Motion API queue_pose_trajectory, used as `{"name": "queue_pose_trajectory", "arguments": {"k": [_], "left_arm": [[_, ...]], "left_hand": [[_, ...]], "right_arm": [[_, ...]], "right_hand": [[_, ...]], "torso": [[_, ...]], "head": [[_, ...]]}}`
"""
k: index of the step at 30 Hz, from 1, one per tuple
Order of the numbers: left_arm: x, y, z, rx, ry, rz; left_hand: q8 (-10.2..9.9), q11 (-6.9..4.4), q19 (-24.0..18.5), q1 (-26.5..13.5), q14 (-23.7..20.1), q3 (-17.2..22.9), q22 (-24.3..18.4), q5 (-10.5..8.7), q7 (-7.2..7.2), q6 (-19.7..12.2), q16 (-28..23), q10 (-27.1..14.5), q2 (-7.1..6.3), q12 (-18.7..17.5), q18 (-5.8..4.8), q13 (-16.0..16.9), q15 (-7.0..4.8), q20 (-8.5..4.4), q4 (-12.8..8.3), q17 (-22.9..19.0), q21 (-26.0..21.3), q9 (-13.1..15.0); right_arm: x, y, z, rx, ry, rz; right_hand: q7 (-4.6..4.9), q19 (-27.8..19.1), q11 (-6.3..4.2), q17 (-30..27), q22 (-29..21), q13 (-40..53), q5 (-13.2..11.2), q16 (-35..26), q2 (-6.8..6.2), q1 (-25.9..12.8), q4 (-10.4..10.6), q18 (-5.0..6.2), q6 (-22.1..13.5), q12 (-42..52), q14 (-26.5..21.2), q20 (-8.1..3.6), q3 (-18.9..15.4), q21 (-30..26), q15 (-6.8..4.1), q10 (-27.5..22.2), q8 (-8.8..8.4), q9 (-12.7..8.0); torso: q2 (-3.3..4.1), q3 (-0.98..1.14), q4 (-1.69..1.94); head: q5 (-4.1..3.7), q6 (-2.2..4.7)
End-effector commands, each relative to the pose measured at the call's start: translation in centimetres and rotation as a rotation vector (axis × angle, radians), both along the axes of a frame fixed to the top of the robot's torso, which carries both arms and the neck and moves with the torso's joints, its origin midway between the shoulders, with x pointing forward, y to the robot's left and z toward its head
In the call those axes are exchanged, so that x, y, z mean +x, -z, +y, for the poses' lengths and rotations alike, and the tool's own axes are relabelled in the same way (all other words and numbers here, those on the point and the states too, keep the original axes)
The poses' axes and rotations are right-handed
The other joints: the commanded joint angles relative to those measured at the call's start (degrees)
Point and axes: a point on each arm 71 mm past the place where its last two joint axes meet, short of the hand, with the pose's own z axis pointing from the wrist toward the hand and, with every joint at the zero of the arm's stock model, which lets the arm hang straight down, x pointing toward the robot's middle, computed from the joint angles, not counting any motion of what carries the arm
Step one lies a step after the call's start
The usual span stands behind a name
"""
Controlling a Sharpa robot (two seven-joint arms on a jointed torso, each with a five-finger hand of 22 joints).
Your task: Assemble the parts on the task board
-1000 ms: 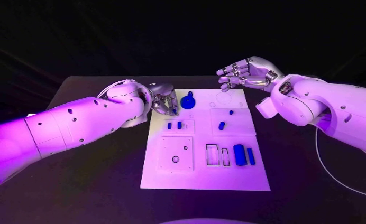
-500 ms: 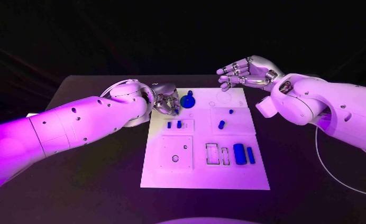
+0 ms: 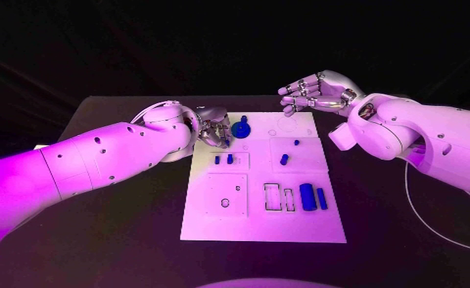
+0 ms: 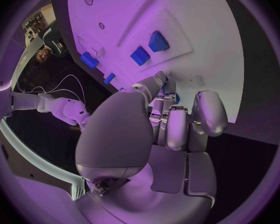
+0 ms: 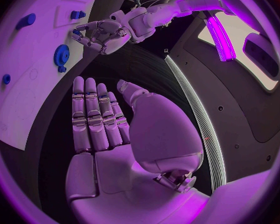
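Note:
The white task board [image 3: 263, 227] lies mid-table with blue parts on it. A blue gear [image 3: 241, 128] sits near its far left corner, also seen as the gear [image 5: 61, 54]. My left hand [image 3: 210, 128] hovers just left of the gear with fingers curled, pinching a small blue part [image 4: 171, 98] at its fingertips. Two short pegs [image 3: 223, 159] stand in the left block, and a peg [image 3: 284, 160] stands to their right. Two long blue bars [image 3: 314, 198] lie at the near right. My right hand [image 3: 318, 93] hangs above the board's far right corner, fingers apart [image 5: 96, 119], holding nothing.
Two empty rectangular slots [image 3: 280, 198] sit beside the long bars. A square plate with a hole [image 3: 225, 197] lies at the board's near left. Black table [image 3: 117, 234] surrounds the board. A thin cable [image 3: 421, 213] runs along the right side.
My left hand has edged slightly right, closer to the gear, still pinching the small part. The right hand has stayed where it was.

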Motion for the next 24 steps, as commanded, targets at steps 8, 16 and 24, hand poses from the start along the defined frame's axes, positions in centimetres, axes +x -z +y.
{"name": "queue_pose_trajectory", "arguments": {"k": [8,16,24], "left_arm": [[-0.29,0.53,-0.12,0.035,0.019,0.025],[-0.48,0.32,-0.4,0.017,0.032,0.009],[-0.44,0.23,-0.28,0.008,0.026,-0.002]], "left_hand": [[0.2,-0.41,0.3,-1.1,0.2,0.6,4.7,-0.17,-0.45,1.1,-0.3,1.2,-0.01,-0.2,-0.69,0.4,-0.3,0.07,-0.4,-0.4,0.5,0.1],[0.2,-0.44,0.3,-1.1,0.2,0.6,4.8,-0.17,-0.47,1.2,-0.3,1.2,-0.02,-0.2,-0.69,0.4,-0.33,0.04,-0.4,-0.4,0.6,0.1],[-0.1,-0.32,0.2,-1.6,0.3,0.7,4.8,-0.05,-0.34,0.8,-0.1,1.0,-0.31,-0.6,-0.68,0.4,-0.31,0.01,-0.5,-0.1,0.4,0.0]], "right_arm": [[-0.1,0.0,0.13,0.003,-0.019,-0.002],[-0.07,0.01,0.1,0.002,-0.018,-0.001],[-0.06,0.01,0.09,0.002,-0.018,-0.001]], "right_hand": [[0.01,0.4,-0.09,-0.1,-0.1,0.0,0.3,-0.2,0.07,-0.3,-0.2,0.19,-0.3,0.1,-0.2,0.07,0.0,-0.4,-0.2,-0.4,-0.05,0.0],[0.01,0.4,-0.09,-0.1,-0.1,0.0,0.3,-0.2,0.07,-0.3,-0.2,0.19,-0.3,0.1,-0.2,0.07,0.0,-0.4,-0.2,-0.4,-0.05,0.0],[0.01,0.4,-0.09,-0.1,-0.1,0.0,0.3,-0.2,0.07,-0.3,-0.2,0.19,-0.3,0.1,-0.2,0.07,0.0,-0.4,-0.2,-0.4,-0.05,0.0]], "torso": [[-0.01,-0.08,0.07],[-0.01,-0.05,0.06],[-0.02,-0.04,0.07]], "head": [[-0.01,-0.3],[-0.09,-0.44],[0.0,-0.3]]}}
